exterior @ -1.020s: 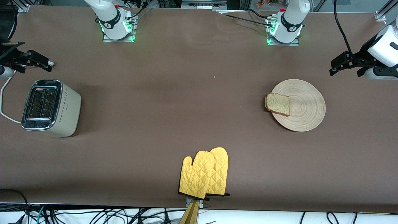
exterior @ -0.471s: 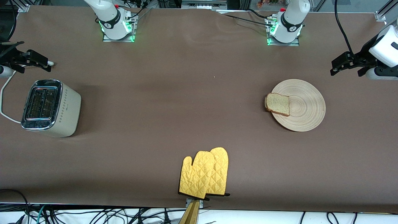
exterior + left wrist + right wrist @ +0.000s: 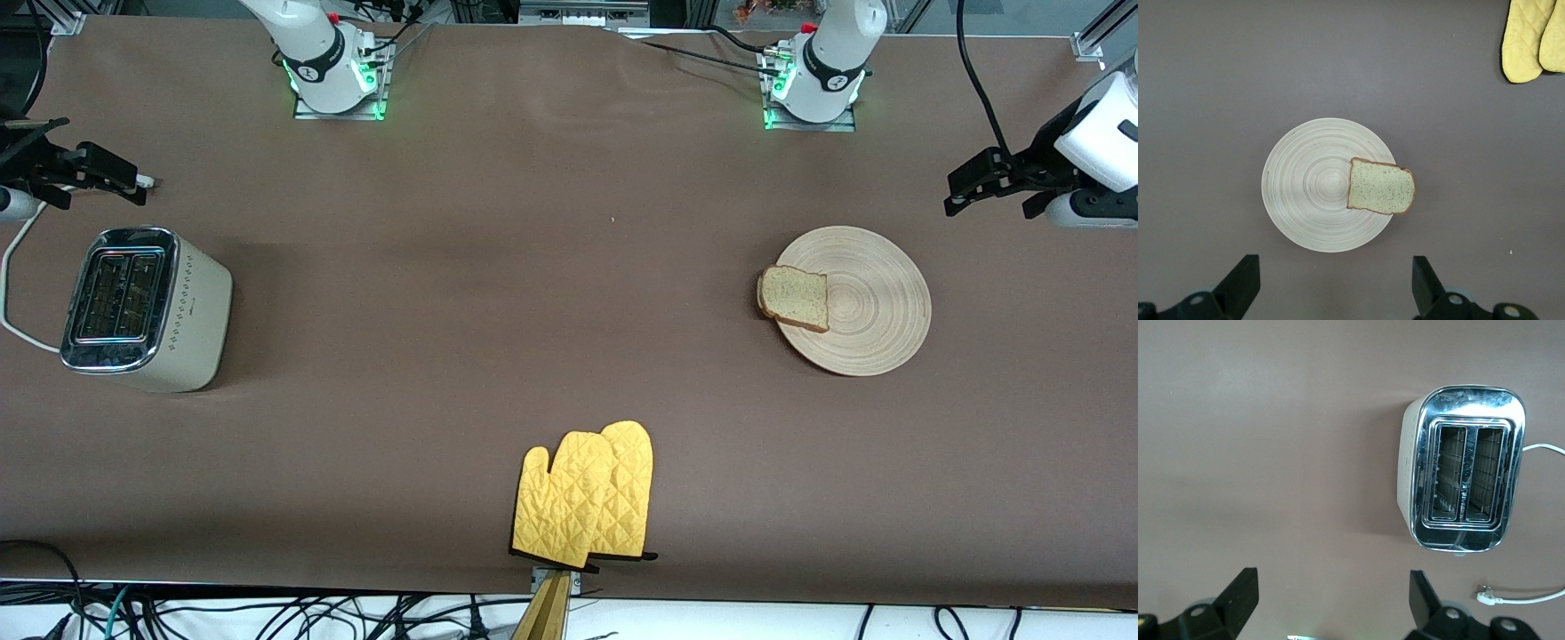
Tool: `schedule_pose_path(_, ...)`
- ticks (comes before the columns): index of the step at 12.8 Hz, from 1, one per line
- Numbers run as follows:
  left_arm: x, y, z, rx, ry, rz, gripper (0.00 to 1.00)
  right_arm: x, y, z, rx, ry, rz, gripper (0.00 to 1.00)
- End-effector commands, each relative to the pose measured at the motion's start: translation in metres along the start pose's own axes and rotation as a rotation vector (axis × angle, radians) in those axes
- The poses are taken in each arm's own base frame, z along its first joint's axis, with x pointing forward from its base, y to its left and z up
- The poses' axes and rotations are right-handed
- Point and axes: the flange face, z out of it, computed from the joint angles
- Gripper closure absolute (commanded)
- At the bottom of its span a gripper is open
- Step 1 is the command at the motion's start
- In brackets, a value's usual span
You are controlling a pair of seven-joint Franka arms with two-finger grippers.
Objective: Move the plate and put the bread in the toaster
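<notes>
A long table under a brown cloth (image 3: 533,311) fills the scene, both arm bases bolted along its edge farthest from the front camera; at the right arm's end stands the toaster (image 3: 147,307), slots up and empty, its white cord (image 3: 13,293) trailing off the side — well apart from everything else. Toward the left arm's end lies the plate (image 3: 867,307), flat on the cloth; the bread (image 3: 794,298) rests on it, overhanging the rim on the side that faces the toaster. A pair of yellow oven mitts (image 3: 587,498) sits at the edge nearest the front camera, about midway along the table, clear of any likely path.

Nothing appears started; the step in hand looks like the approach to the plate. To do it well, I judge the left arm should descend on the bare rim away from the slice, grip low and slide or lift level — a tilt could spill the overhanging bread.

The left gripper (image 3: 1336,287) hovers over the table just beside the plate, fingers spread wide, holding and touching nothing; the right gripper (image 3: 1331,603) waits over the cloth beside the toaster, likewise spread and empty.
</notes>
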Motion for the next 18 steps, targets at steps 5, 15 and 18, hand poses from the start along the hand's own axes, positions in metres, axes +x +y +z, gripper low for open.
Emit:
schedule_pose_path(5,0.002,0.001,-0.008,0.005,-0.001,-0.003,0.00,-0.002,0.002,-0.005,0.019,-0.001,-0.012,0.00)
schedule_pose_path(15,0.002,-0.001,-0.008,0.006,-0.001,-0.006,0.00,-0.002,0.003,-0.006,0.019,-0.001,-0.010,0.00)
schedule_pose_path(18,0.006,-0.003,0.004,0.008,-0.026,-0.009,0.00,-0.002,0.003,-0.005,0.019,-0.002,-0.010,0.00)
